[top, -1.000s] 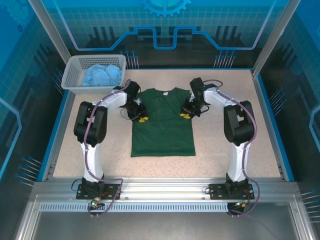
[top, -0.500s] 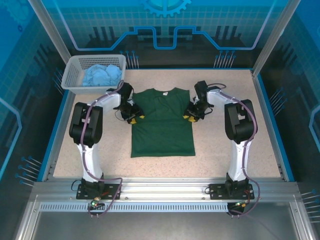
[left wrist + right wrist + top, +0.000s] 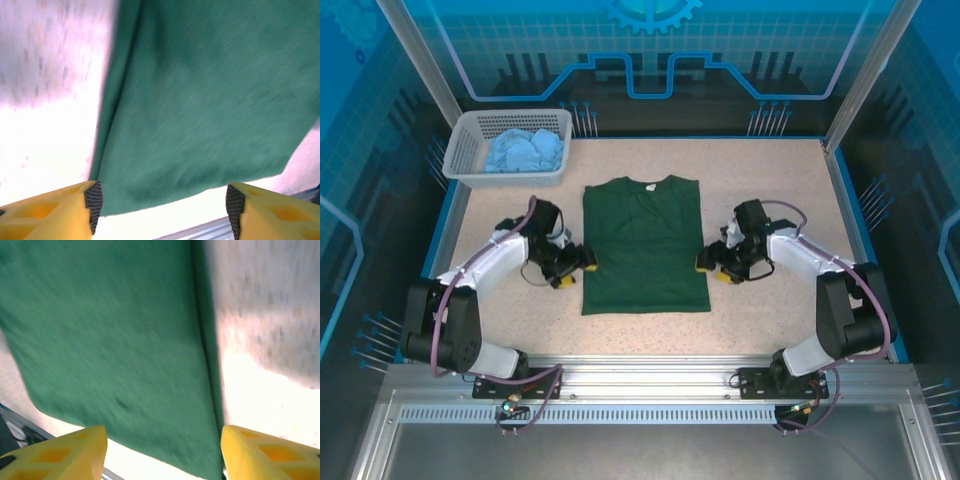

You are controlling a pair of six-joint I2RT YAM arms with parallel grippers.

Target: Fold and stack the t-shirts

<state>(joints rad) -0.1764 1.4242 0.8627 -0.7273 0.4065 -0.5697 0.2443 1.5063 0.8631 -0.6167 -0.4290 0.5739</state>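
The dark green t-shirt (image 3: 643,243) lies flat on the table with both sleeves folded in, a narrow rectangle, collar toward the back. A light blue t-shirt (image 3: 525,150) is bunched up in the white basket (image 3: 460,158). My left gripper (image 3: 576,271) sits low just off the shirt's left edge, its yellow fingers (image 3: 75,206) wide apart and empty; the green cloth (image 3: 200,100) spreads beyond them. My right gripper (image 3: 711,266) is at the shirt's right edge, also open and empty, with the green cloth (image 3: 110,340) ahead of its fingers (image 3: 260,452).
The white basket stands at the back left corner. Speckled tabletop (image 3: 770,180) runs around the shirt, bounded by a blue rim and the metal rail (image 3: 650,375) along the front.
Both grippers let go of the folded-in sleeves, opened, and drew back toward the front and outward to the shirt's side edges.
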